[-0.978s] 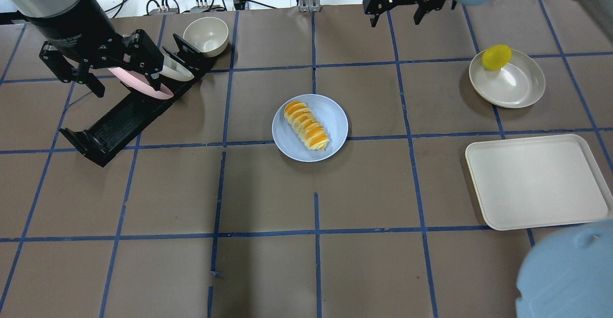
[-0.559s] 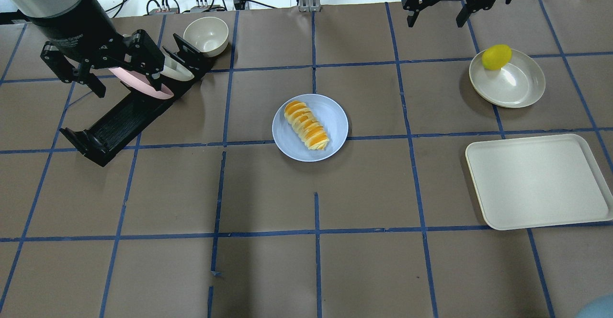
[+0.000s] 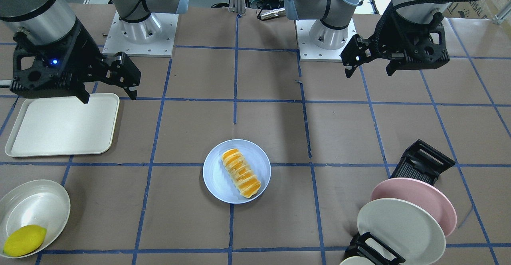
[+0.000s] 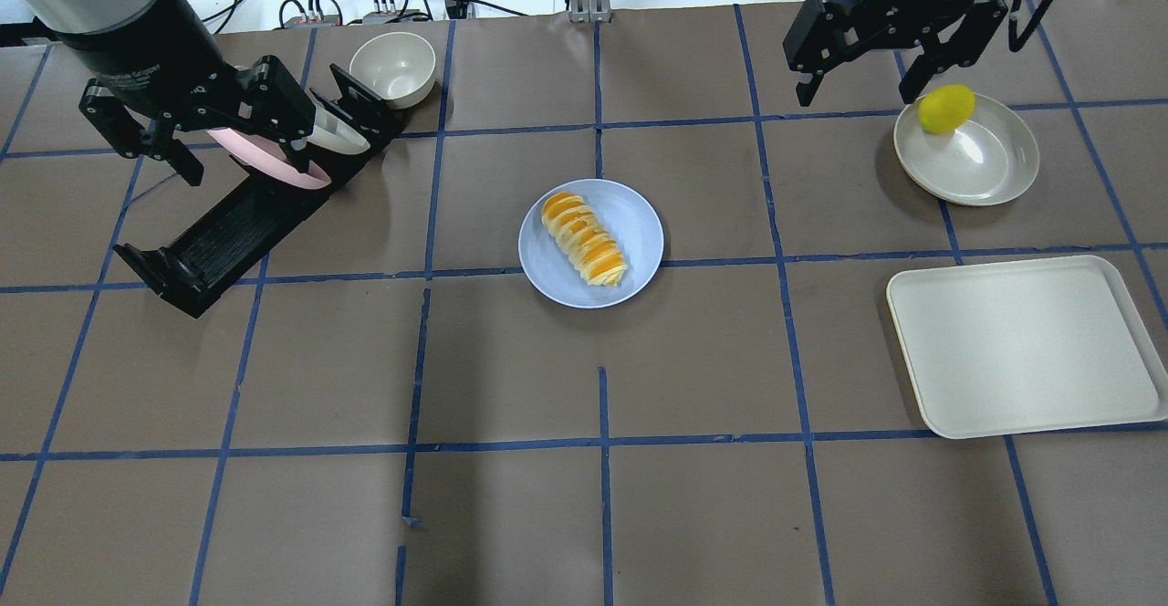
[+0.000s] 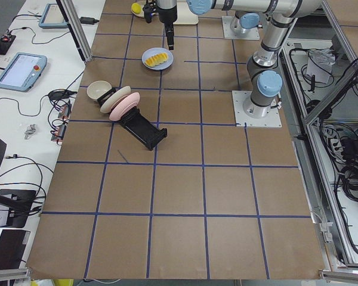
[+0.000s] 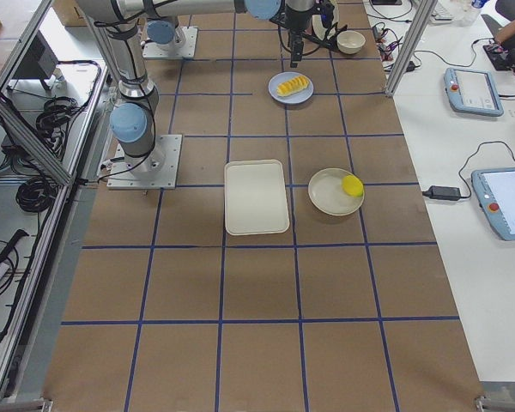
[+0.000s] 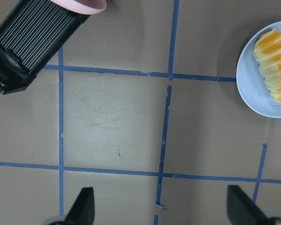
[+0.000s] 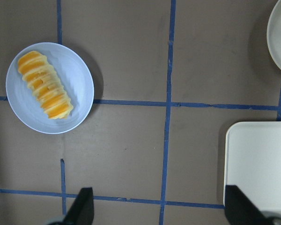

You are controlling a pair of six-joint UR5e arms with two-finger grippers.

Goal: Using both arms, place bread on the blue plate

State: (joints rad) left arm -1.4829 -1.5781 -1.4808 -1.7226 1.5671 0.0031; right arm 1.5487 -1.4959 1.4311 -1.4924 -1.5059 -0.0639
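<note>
Plate [image 4: 639, 223] set apart from all else, wide passages left on every side, rack [image 4: 224, 232] and bowl [image 4: 392, 67] kept far left, dish [image 4: 981, 163] and tray [image 4: 1022, 350] far right.

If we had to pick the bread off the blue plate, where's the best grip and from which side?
Likely mid-length, across its narrow width, straight down from above. The bread lies flat and diagonal on the blue plate, so set the grip square to its long axis. Both long sides are free; its ends sit near the rim.
</note>
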